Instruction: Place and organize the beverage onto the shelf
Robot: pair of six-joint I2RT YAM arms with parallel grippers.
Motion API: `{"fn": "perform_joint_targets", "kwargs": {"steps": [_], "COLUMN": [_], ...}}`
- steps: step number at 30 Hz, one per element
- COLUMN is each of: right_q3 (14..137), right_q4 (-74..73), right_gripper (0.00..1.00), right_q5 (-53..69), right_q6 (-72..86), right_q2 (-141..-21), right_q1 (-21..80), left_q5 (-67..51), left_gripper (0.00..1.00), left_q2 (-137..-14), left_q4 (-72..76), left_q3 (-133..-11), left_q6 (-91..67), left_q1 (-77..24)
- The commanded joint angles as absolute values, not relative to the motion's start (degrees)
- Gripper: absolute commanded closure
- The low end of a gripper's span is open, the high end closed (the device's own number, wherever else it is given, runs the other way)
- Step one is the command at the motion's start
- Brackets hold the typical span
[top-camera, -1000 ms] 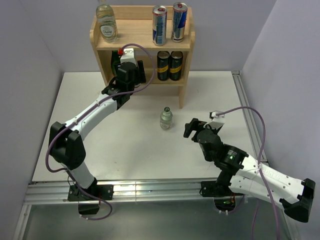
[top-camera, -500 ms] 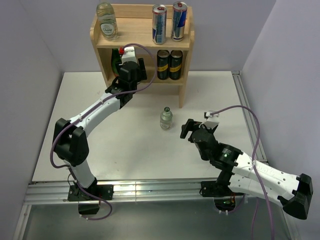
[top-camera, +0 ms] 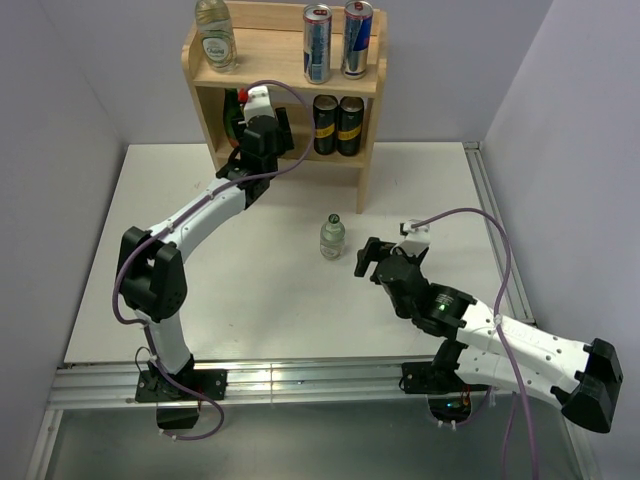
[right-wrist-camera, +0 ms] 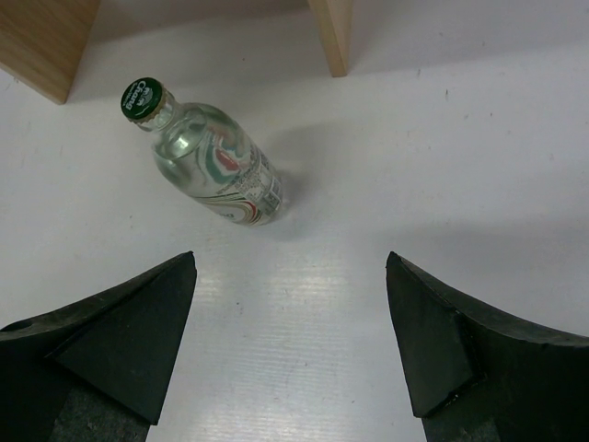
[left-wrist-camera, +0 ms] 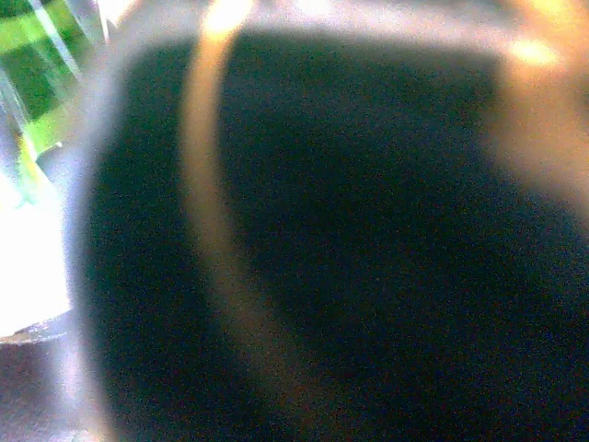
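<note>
The wooden shelf [top-camera: 288,82] stands at the back of the table. Its top board carries a clear bottle [top-camera: 214,42] and two silver-and-blue cans [top-camera: 317,43] [top-camera: 357,39]. A green bottle with a red cap [top-camera: 232,112] stands at the left of the lower tier. My left gripper [top-camera: 262,132] reaches into that tier beside it. A black can fills the left wrist view, and the gripper is shut on it. A second clear bottle [top-camera: 332,237] [right-wrist-camera: 213,166] stands on the table. My right gripper [top-camera: 365,258] [right-wrist-camera: 290,341] is open just short of it.
Two black cans [top-camera: 337,126] stand at the right of the lower tier. The shelf's legs [right-wrist-camera: 333,32] show behind the clear bottle in the right wrist view. Grey walls close in the white table [top-camera: 180,300] on three sides.
The left gripper has moved farther in toward the shelf's lower tier. The right gripper has slid left, closer to the clear bottle on the table.
</note>
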State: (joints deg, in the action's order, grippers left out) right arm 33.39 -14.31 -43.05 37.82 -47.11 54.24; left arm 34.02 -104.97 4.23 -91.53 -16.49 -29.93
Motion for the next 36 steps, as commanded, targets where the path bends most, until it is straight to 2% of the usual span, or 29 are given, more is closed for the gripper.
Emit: {"fn": "perform_joint_targets", "kwargs": {"steps": [1,6,14,17,18,21,24,26,27,36], "right_q3": [33.2,32.6,31.9,32.0,32.0,32.1,31.9,32.0,31.9,31.9], "right_q4": [-11.2,-9.8,-8.9,-8.5,-8.4,-8.5,-8.3,-8.3,-8.3,-8.3], "right_gripper": [0.09,0.1,0.1,0.1,0.1,0.1,0.1,0.09,0.1,0.1], "right_q5": [-43.0,-42.1,-41.9,-41.9,-41.9,-42.0,-42.0,-42.0,-42.0,-41.8], "right_q6": [37.8,38.1,38.3,38.2,38.2,38.2,38.1,38.2,38.3,38.5], "right_q2": [-48.4,-49.7,-50.7,-51.2,-51.3,-51.7,-51.7,-51.9,-52.0,-51.7], "right_q1": [54.5,54.5,54.5,54.5,54.5,54.5,54.5,54.6,54.6,54.5], "left_q5": [37.1,39.1,39.5,39.2,39.2,39.1,39.0,39.1,39.0,39.1], "left_gripper": [1.0,1.0,0.97,0.73,0.61,0.36,0.21,0.16,0.05,0.01], "left_q2": [-102.6,-102.1,-107.4,-108.3,-108.5,-109.4,-109.7,-109.5,-109.6,-108.5], "left_q4": [18.8,22.1,19.6,20.0,19.9,19.3,19.3,19.4,19.3,19.4], "left_q3": [-92.9,-90.6,-95.3,-95.4,-95.6,-96.4,-96.3,-96.2,-96.1,-94.1], "left_q6": [-17.0,-17.5,-17.0,-17.0,-17.0,-16.9,-16.7,-16.7,-16.6,-17.0], "left_q1": [-29.3,-29.3,-29.3,-29.3,-29.3,-29.4,-29.3,-29.3,-29.3,-29.4]}}
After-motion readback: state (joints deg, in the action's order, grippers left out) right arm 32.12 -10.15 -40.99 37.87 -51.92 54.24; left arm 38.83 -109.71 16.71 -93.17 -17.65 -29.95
